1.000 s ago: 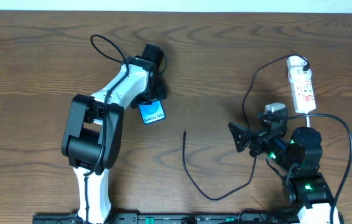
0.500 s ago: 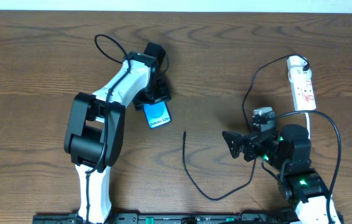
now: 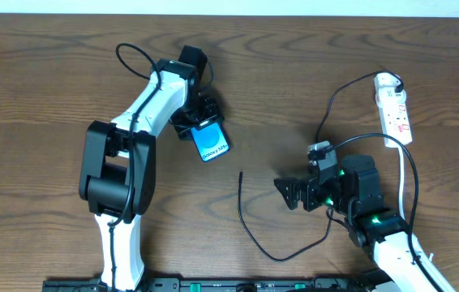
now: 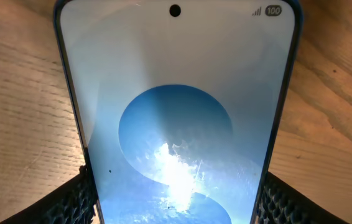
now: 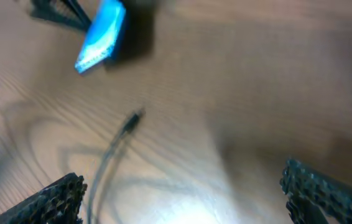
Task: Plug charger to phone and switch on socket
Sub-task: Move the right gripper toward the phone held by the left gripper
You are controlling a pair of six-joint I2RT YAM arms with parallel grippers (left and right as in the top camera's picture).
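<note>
Left jaws are gripping the phone [image 3: 212, 143], showing "Galaxy S25+" and "100"; right jaws are gaping wide.

The phone [image 3: 212, 144], its screen lit blue with a blue swirl, is left of centre and angled. The charger [image 3: 241, 207], a thin black cable, curls near the middle with its plug tip free. The white socket [image 3: 395, 113] lies far right.

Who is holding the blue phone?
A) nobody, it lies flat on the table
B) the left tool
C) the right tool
B: the left tool grips the phone by its long sides, while the right tool is open and empty.
</note>
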